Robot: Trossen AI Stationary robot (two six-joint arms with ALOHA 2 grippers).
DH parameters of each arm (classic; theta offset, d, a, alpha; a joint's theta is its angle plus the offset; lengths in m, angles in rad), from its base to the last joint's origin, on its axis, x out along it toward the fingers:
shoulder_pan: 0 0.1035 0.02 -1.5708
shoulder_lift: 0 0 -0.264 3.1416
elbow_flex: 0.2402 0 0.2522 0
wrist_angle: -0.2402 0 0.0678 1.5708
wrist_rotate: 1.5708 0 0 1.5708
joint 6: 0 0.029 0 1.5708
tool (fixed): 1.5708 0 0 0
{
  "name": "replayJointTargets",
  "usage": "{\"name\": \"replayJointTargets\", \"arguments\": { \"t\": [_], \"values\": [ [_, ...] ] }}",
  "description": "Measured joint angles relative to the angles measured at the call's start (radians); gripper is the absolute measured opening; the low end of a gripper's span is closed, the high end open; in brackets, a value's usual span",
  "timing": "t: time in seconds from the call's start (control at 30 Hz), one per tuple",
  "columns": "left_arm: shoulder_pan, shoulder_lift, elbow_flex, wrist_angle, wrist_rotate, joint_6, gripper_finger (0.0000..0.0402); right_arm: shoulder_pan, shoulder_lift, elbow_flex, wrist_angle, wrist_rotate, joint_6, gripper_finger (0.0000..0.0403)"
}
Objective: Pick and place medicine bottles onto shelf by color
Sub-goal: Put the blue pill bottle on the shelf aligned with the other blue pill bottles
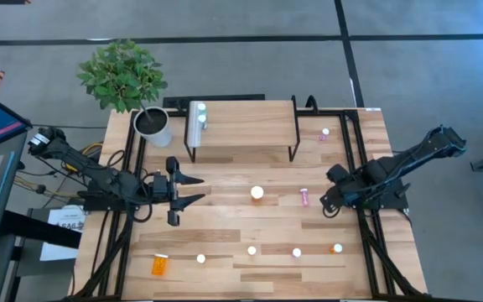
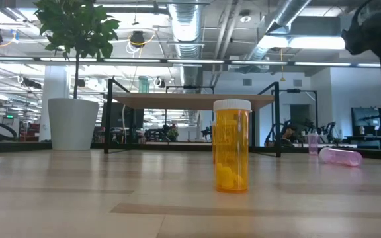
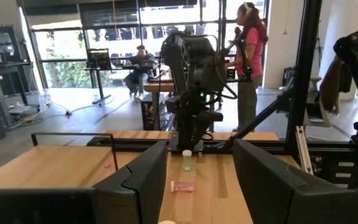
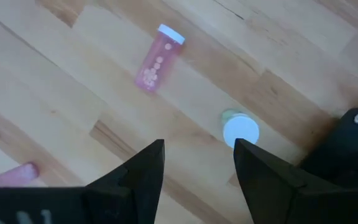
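Small white-capped medicine bottles are scattered on the tabletop. My right gripper [image 4: 197, 155] hangs open over the right half of the table, pointing down. An upright green bottle [image 4: 240, 129] stands just beyond one fingertip, untouched; it also shows as the green bottle [image 3: 187, 160] under that gripper. A pink bottle [image 4: 157, 57] lies on its side nearby. A large orange bottle [image 1: 257, 193] stands upright mid-table. My left gripper [image 1: 193, 190] is open and level above the table's left half, pointing right. The shelf [image 1: 241, 126] stands on its black legs at the far side.
A potted plant [image 1: 152, 124] sits by the shelf's left end, and a white object [image 1: 196, 122] stands on the shelf's left part. More bottles stand along the near edge [image 1: 251, 250], with an orange one lying down [image 1: 159, 265]. A pink bottle [image 1: 324, 132] stands right of the shelf. People show beyond the table.
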Motion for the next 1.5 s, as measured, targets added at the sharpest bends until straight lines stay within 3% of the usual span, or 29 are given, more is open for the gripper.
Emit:
{"name": "replayJointTargets", "arguments": {
  "t": [0.83,1.5],
  "values": [
    [0.041,0.000,0.000,-0.057,0.000,-0.032,0.0174,-0.105,0.000,0.000,-0.052,-0.002,0.040,0.0199],
    [0.042,0.000,0.000,-0.058,0.011,-0.040,0.0174,-0.105,0.105,-0.006,-0.052,-0.105,0.017,0.0200]
  ]
}}
